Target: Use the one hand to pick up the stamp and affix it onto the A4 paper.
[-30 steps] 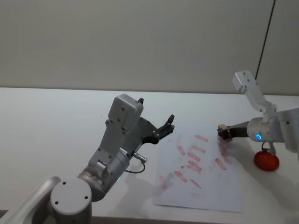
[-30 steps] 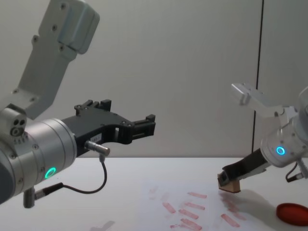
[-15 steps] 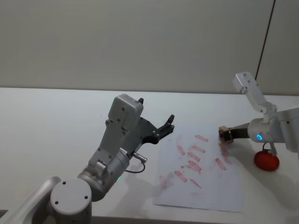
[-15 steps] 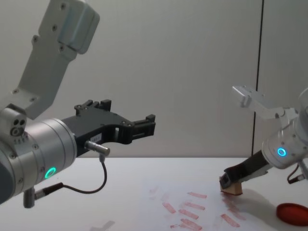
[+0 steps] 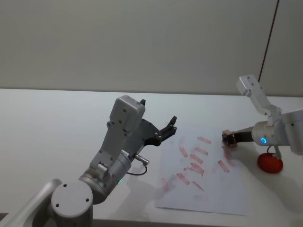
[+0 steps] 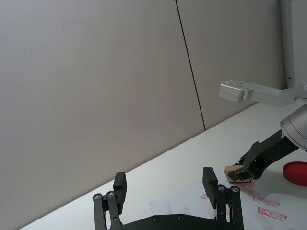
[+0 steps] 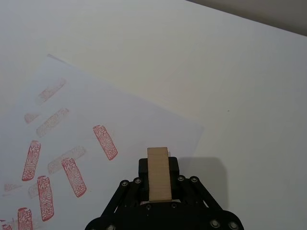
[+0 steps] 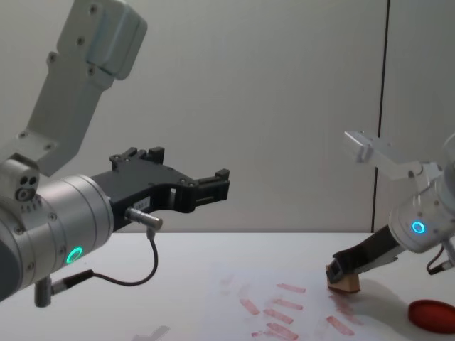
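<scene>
Lower now than a second ago, the right gripper (image 8: 338, 272) clamps the stamp (image 8: 346, 285) tilted, face-down, over the far right edge of the paper (image 5: 208, 191), ready to print, while the left gripper (image 8: 193, 190) hangs parked, fingers wide.

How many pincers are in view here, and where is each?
2. The left pincer hangs open above the table, left of the A4 paper. The right pincer is shut on the stamp near the paper's far right corner.
</scene>
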